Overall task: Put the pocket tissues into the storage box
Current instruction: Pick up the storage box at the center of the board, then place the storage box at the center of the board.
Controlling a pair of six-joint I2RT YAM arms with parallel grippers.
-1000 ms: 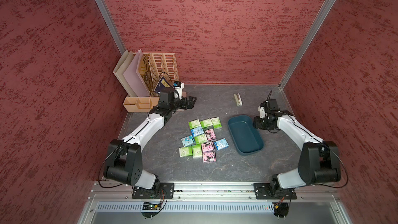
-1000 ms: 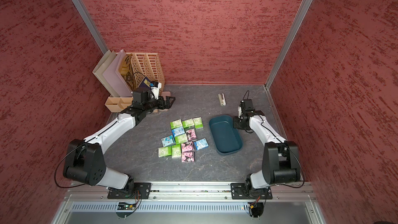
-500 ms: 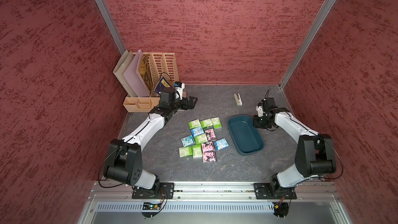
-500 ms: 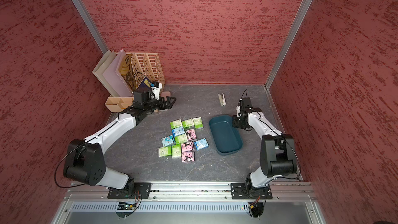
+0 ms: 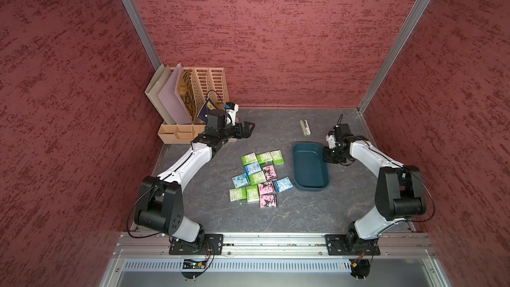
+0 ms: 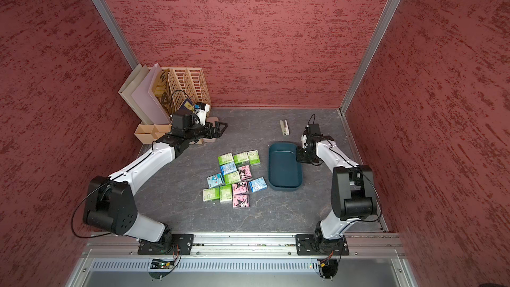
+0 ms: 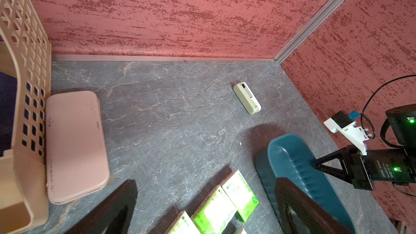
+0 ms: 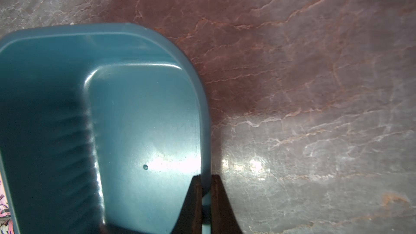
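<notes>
Right gripper (image 8: 206, 193): pinching the storage box (image 8: 144, 113) rim, right side.
Pocket tissues (image 5: 258, 179): on the table (image 5: 303, 216), past the box's opposite side.
Left gripper (image 5: 248, 129): spread wide, empty.

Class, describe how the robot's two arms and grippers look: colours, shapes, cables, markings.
Both the left arm and right arm have white curved links, bulky black joint housings and looping black cables. The left gripper and right gripper are black with triangular open-frame fingers.

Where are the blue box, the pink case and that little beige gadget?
Blue box (image 5: 309, 168): in a top view, on its bare floor.
Pink case (image 7: 74, 145): left wrist view, middle of its lid.
Beige gadget (image 7: 247, 97): left wrist view, middle of its top face.
</notes>
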